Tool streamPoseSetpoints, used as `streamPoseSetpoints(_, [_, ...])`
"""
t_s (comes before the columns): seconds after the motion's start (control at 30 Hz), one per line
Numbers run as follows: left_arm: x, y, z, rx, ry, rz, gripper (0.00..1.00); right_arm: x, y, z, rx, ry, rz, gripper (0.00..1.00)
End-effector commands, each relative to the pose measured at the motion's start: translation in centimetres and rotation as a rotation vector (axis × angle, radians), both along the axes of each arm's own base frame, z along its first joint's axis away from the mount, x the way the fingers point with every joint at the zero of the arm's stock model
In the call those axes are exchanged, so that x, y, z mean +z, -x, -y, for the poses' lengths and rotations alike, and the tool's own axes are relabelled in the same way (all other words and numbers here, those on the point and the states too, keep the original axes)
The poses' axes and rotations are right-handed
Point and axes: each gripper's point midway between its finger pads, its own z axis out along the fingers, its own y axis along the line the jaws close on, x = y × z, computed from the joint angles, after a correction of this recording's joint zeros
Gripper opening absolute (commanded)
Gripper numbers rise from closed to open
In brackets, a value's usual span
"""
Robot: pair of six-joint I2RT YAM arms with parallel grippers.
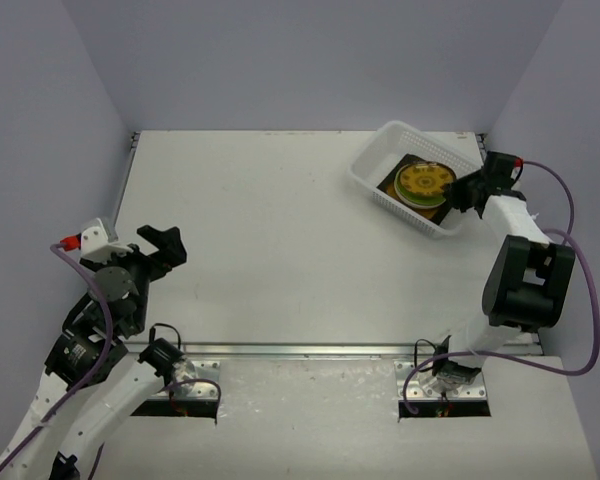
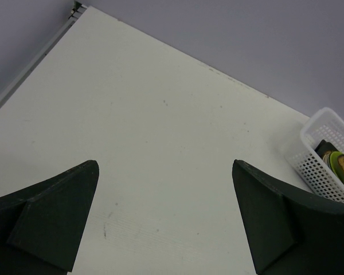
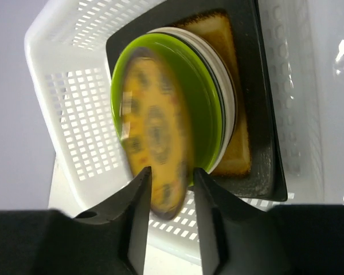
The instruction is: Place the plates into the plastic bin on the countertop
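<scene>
The white slotted plastic bin point(image 1: 405, 129) stands at the far right of the countertop point(image 1: 280, 230). It holds a stack of plates: a dark-rimmed square with an amber centre point(image 3: 229, 40), a cream round, a lime green round point(image 3: 209, 103) and a yellow-brown patterned round point(image 3: 152, 149) on top. My right gripper point(image 1: 467, 190) is at the bin's near right rim. In the right wrist view its fingers point(image 3: 172, 172) stand apart around the blurred edge of the yellow-brown plate, with a gap on the right side. My left gripper point(image 1: 165, 245) is open and empty over the left of the countertop, which also shows in the left wrist view point(image 2: 165, 166).
The bin shows at the right edge of the left wrist view point(image 2: 321, 149). Grey walls close in the countertop at the back and sides. The metal front edge point(image 1: 310, 350) runs between the arm bases.
</scene>
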Motion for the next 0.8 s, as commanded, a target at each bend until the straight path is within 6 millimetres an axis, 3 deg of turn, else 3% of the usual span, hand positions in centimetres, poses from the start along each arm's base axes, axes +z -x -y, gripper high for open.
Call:
streamPoseSetpoints(0.0, [0.5, -0.5, 0.4, -0.016, -0.002, 0.018, 1.00, 2.6, -1.5, 0.4, 0.045, 0.046, 0.059, 0.41])
streamPoseSetpoints(0.17, [0.6, -0.4, 0.5, -0.019, 0.002, 0.023, 1.00, 3.4, -0.6, 0.3, 0.046, 0.062, 0.070, 0.81])
streamPoseSetpoints(0.23, [0.5, -0.6, 0.7, -0.025, -0.001, 0.016, 1.00, 4.8, -0.6, 0.2, 0.077, 0.094, 0.085, 0.99])
streamPoseSetpoints(0.3, [0.3, -0.7, 0.9, -0.034, -0.003, 0.009, 1.00, 5.4, -0.1, 0.2, 0.104, 0.120, 0.079, 0.99])
streamPoseSetpoints(0.37, [0.2, -1.1, 1.4, -0.054, -0.013, -0.001, 1.00, 7.8, 1.1, -0.4, 0.161, 0.175, 0.125, 0.99])
streamPoseSetpoints(0.47, [-0.4, -2.0, 2.4, -0.084, -0.038, -0.036, 1.00, 9.9, 3.2, -2.7, 0.372, 0.256, 0.191, 0.99])
streamPoseSetpoints(0.57, [-1.2, -3.1, 3.5, -0.109, -0.066, -0.099, 1.00, 11.0, 7.0, -5.1, 0.581, 0.427, 0.219, 0.99])
streamPoseSetpoints(0.63, [-1.6, -3.8, 3.5, -0.092, -0.088, -0.139, 1.00, 11.2, 10.6, -6.7, 0.699, 0.606, 0.241, 0.99])
streamPoseSetpoints(0.77, [-2.2, -4.3, 2.3, -0.008, -0.123, -0.188, 1.00, 12.3, 15.8, -8.0, 0.730, 0.766, 0.298, 0.99])
